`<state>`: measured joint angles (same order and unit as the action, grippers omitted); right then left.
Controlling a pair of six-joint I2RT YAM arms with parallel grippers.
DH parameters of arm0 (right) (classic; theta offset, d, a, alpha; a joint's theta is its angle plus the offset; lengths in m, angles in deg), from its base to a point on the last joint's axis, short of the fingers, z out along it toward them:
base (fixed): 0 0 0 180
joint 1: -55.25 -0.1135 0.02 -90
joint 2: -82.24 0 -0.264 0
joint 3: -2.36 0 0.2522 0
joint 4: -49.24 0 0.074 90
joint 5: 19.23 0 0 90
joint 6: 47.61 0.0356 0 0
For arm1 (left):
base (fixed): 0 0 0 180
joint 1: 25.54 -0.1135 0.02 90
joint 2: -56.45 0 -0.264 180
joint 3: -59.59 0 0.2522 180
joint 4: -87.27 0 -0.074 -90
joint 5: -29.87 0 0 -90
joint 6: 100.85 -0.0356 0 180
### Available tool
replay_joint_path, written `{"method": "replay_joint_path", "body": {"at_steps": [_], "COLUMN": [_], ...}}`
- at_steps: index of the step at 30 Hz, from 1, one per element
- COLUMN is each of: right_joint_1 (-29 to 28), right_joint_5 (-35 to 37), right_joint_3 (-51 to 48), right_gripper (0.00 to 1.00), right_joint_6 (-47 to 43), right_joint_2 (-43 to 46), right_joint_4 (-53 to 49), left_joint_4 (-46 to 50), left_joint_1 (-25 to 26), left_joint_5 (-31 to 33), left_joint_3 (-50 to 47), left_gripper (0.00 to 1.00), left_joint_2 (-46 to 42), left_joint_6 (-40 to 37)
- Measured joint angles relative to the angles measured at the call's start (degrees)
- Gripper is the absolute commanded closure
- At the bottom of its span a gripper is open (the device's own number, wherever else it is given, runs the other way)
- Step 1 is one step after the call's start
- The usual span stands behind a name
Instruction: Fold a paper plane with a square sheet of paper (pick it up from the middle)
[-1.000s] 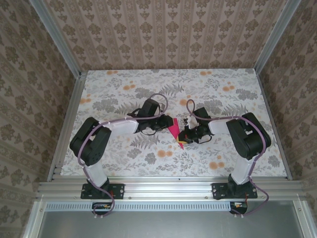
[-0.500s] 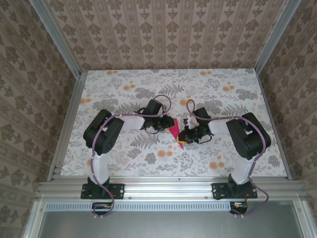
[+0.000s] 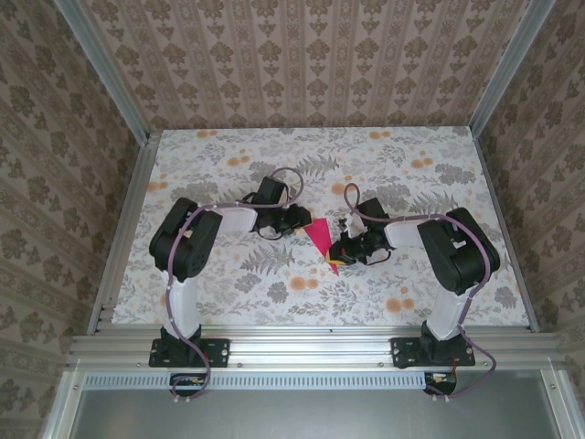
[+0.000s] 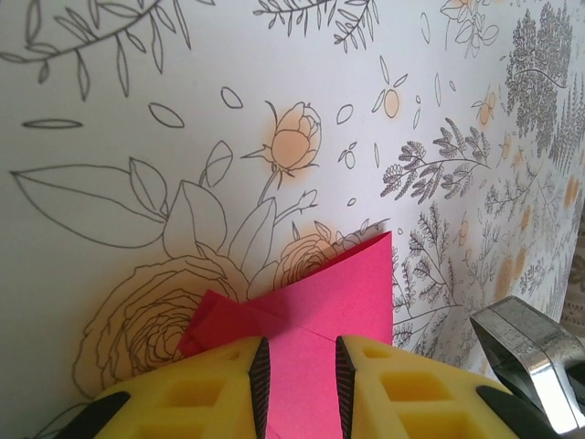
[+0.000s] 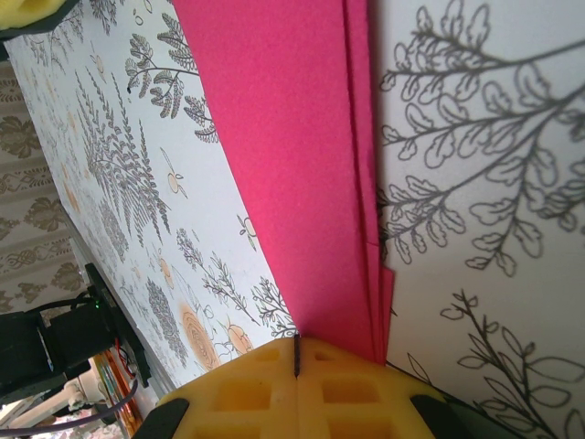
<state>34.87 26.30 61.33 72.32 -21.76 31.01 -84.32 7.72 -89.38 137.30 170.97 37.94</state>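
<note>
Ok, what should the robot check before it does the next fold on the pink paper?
1. Right hand shut on the pink paper: ok.
2. Left hand fingers apart, paper between them: ok.
3. Left hand really touching the paper: cannot tell.
4. Folded layers lined up at the edge: cannot tell.
5. Hands apart, not bumping each other: ok.

From the left wrist, the pink paper (image 4: 334, 302) runs off the bottom edge at 6 o'clock between the fingers of the left pincer (image 4: 299, 352). A shiny metal piece (image 4: 530, 352) at 4 o'clock is cut by the right edge. From the right wrist, the paper leaves the frame at 12 o'clock, its near tip hidden inside the right pincer (image 5: 297, 352). A blurred yellow shape (image 5: 32, 9) is clipped at 11 o'clock.
</note>
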Motion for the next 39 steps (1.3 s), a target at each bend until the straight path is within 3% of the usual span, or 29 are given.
{"method": "replay_joint_path", "body": {"at_steps": [18, 22, 30, 39], "right_joint_1": [0.0, 0.0, 0.0, 0.0], "right_joint_5": [0.0, 0.0, 0.0, 0.0], "right_joint_3": [0.0, 0.0, 0.1, 0.2], "right_gripper": [0.97, 0.97, 0.97, 0.97], "right_joint_6": [0.0, 0.0, 0.0, 0.0], "right_joint_2": [0.0, 0.0, 0.0, 0.0], "right_joint_4": [0.0, 0.0, 0.0, -0.1], "left_joint_4": [6.3, 7.4, 7.6, 8.6], "left_joint_1": [-4.0, -2.3, 6.5, 7.2], "left_joint_5": [1.0, 1.7, 2.1, 8.2], "left_joint_3": [3.8, 3.7, 3.7, -2.4], "left_gripper": [0.72, 0.78, 0.85, 0.71], "left_joint_2": [0.2, -3.2, -6.6, -8.0], "left_joint_6": [-4.8, -5.1, -5.0, -2.5]}}
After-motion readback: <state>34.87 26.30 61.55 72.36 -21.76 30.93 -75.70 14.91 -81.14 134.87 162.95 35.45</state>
